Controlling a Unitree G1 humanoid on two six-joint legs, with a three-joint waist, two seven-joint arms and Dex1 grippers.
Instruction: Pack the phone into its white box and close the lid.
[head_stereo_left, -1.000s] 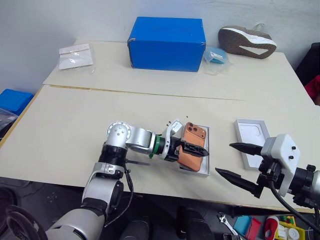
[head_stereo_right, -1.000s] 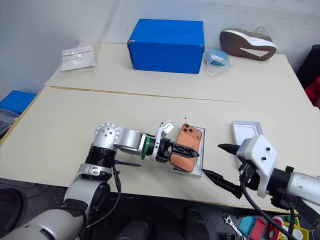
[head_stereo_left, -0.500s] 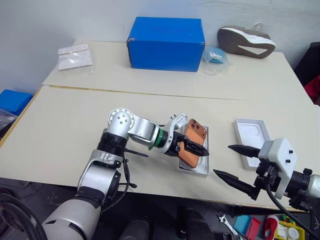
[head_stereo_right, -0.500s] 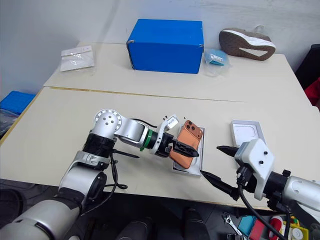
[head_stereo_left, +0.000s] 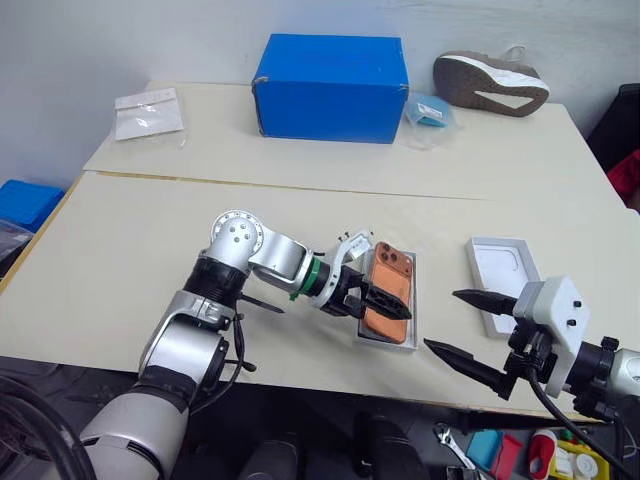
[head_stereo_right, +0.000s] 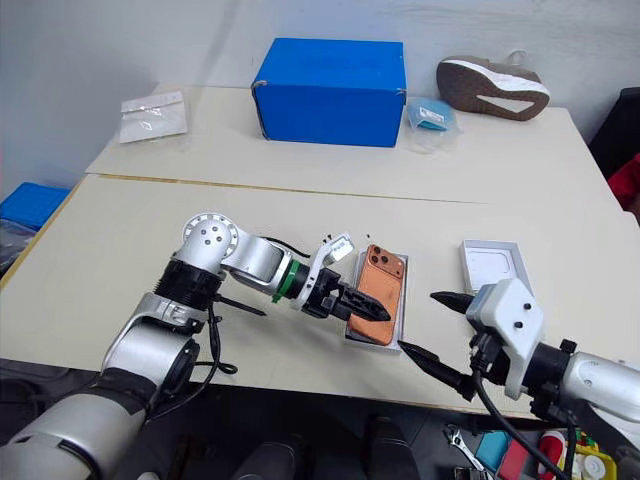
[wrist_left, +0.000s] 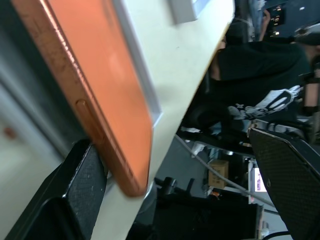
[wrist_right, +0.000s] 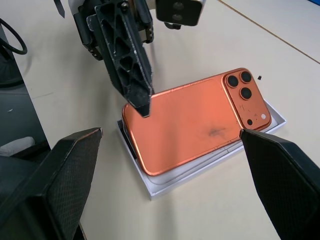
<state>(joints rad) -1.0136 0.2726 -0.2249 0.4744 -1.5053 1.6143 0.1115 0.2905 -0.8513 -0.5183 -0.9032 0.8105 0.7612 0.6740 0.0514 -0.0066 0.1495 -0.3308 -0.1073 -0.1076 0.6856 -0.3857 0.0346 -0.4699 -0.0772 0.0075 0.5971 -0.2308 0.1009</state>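
Observation:
The copper-orange phone (head_stereo_left: 388, 292) lies camera side up, slightly tilted, over the white box (head_stereo_left: 413, 318) near the table's front edge. My left gripper (head_stereo_left: 390, 306) reaches in from the left and stands open astride the phone's near end. One finger (wrist_left: 80, 180) sits against the phone's lower edge, the other (wrist_right: 131, 60) hangs above its back, apart from it. To the right lies the lid (head_stereo_left: 503, 279), a shallow white tray, open side up. My right gripper (head_stereo_left: 441, 318) hovers open at the front edge between box and lid, with nothing between its fingers.
A big blue carton (head_stereo_left: 332, 87), a shoe (head_stereo_left: 490, 82), a small blue packet (head_stereo_left: 430, 108) and a clear bag (head_stereo_left: 150, 112) sit on the far table. A seam (head_stereo_left: 250, 182) joins the two tables. Tools (head_stereo_left: 530, 455) lie on the floor at front right.
My left wrist has rolled and its elbow has swung outward. The phone has sunk from a raised tilt to lie flatter over the box. The right gripper has stayed put.

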